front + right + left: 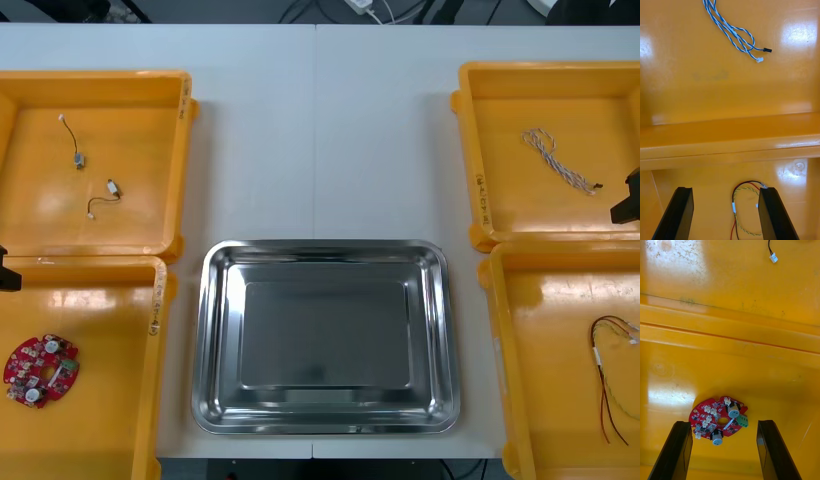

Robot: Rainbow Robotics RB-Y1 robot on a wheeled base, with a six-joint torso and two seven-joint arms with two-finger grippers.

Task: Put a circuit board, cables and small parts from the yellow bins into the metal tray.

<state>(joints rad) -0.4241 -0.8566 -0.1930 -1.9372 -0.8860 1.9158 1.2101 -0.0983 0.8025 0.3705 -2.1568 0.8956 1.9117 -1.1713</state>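
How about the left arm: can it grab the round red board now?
Probably yes: the left end effector hangs open over the circuit board, and nothing covers it.

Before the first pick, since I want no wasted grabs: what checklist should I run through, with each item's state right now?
1. The metal tray is bare and ready to receive: ok.
2. The left gripper is open: ok.
3. The circuit board lies flat, lined up within the left gripper's opening: not ok, the gripper hangs behind it.
4. The right gripper is open: ok.
5. The red and yellow cable is centred in the right gripper's opening: not ok, it lies off to one side.
6. The left gripper's height above the circuit board: not ok, still too high to grasp it.
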